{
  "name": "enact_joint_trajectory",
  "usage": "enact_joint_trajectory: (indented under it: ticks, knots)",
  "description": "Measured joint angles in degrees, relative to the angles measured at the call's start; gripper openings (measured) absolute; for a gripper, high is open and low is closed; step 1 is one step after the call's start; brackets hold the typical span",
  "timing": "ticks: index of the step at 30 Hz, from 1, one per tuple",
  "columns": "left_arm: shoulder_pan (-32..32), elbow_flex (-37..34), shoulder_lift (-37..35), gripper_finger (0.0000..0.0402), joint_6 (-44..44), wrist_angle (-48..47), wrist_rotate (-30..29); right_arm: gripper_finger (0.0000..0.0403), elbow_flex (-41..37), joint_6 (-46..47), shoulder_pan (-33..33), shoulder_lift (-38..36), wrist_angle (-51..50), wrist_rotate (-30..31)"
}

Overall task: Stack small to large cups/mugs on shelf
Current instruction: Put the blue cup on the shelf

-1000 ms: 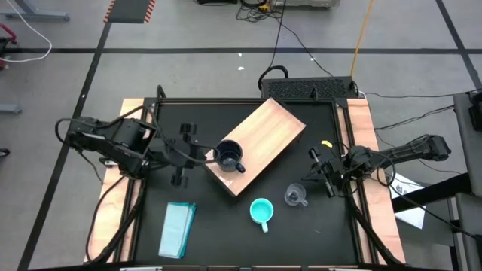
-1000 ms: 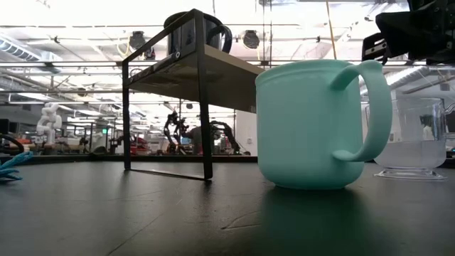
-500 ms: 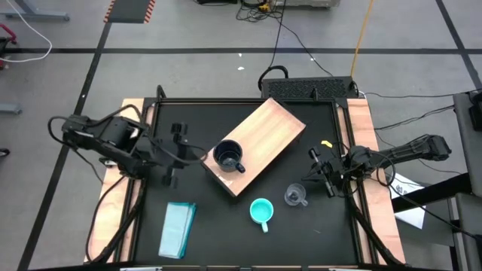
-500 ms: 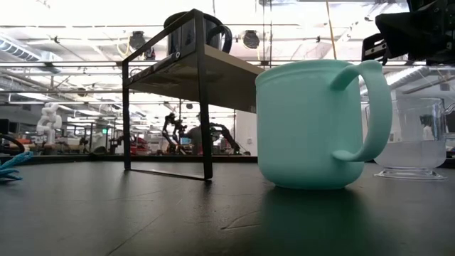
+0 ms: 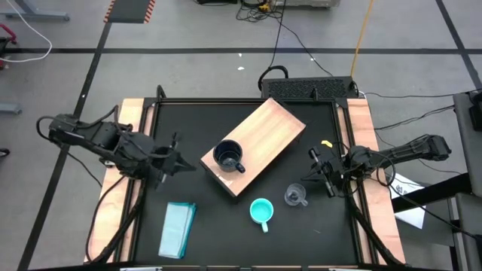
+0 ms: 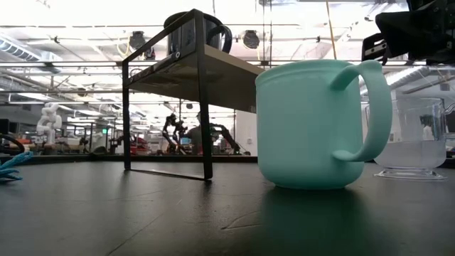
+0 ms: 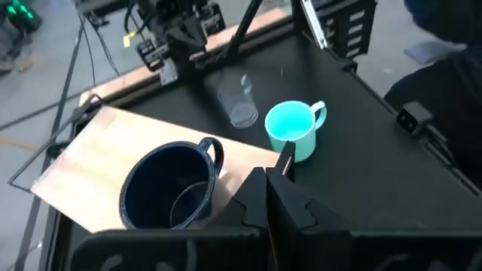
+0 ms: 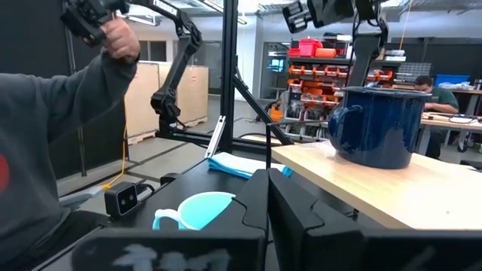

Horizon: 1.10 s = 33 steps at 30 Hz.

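Shelf (image 5: pixel 254 144) carries the dark mug (image 5: pixel 228 156) at its near end, upright and free of any grip. The turquoise mug (image 5: pixel 261 211) and the clear cup (image 5: pixel 295 196) stand on the black table (image 5: pixel 316 241) just in front of the shelf, apart from each other and apart from the board.

Your left gripper (image 5: pixel 170 160) sits beside the shelf's near end, clear of the dark mug, fingers closed together and holding nothing. Your right gripper (image 5: pixel 322 172) waits on the shelf's other side, near the clear cup, fingers likewise closed and empty.

My judgement: the large mug is placed, and the medium one is next. You will need to open a gripper, take the turquoise mug by its wall or handle, and lower it squarely into the dark mug.
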Motion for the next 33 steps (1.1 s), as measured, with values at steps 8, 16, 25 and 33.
enact_joint_trajectory:
  ticks: [8, 16, 25, 33]
  knots:
    - [0.72, -8.35, -5.72, 0.0, -0.54, 4.36, 0.35, 0.0, 0.0, 0.0, 0.0, 0.0, 0.29, 0.0]
    - [1.83, -15.39, -9.94, 0.0, 4.16, 13.19, 3.17, 0.0, 0.0, 0.0, 0.0, -0.01, 0.94, 0.0]
    - [4.5, -18.09, -11.34, 0.0, 2.66, 14.67, 5.72, 0.0, 0.0, 0.0, 0.0, -0.01, 0.94, 0.0]
    - [6.21, -23.91, -11.28, 0.0, 3.82, 24.34, 13.43, 0.0, 0.0, -0.09, 0.0, 0.0, 0.92, 0.0]
